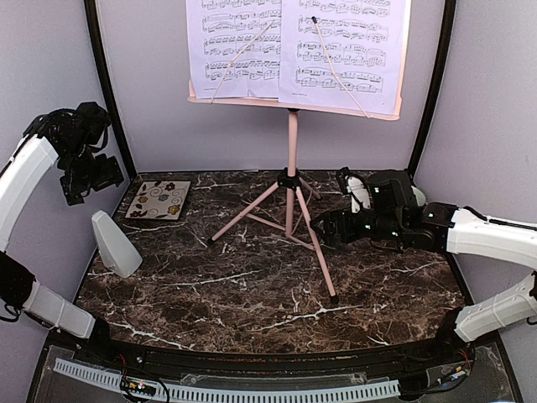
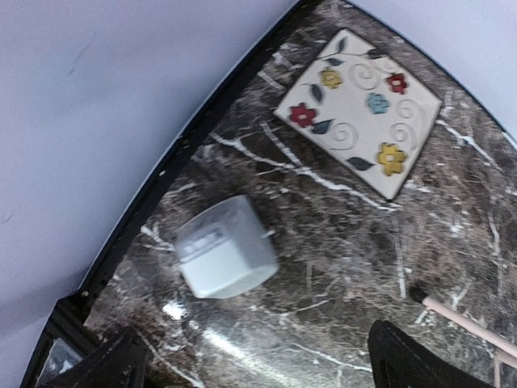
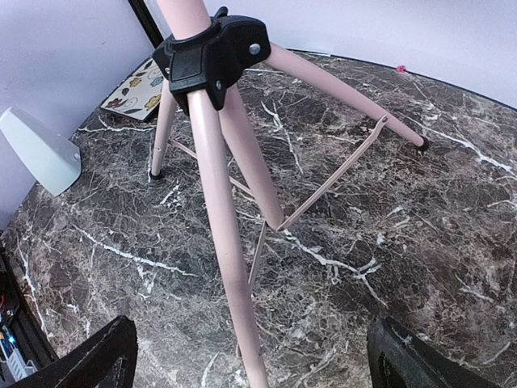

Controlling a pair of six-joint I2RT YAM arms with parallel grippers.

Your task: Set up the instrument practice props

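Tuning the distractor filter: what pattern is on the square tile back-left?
Cream tile with grey swirls and red, yellow and blue flowers; clearest in the left wrist view.

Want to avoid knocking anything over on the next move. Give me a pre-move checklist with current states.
1. Music stand upright, legs spread on the table: ok.
2. Sheet-music pages seated on the stand's plate under the wire arms: ok.
3. Metronome upright at the table's left, apart from the floral tile: ok.
4. Left gripper open and empty, raised above the metronome: ok.
5. Right gripper open and empty: ok.
6. Right gripper clear of the stand: cannot tell. A stand leg runs between its fingers in the wrist view, and contact is unclear.
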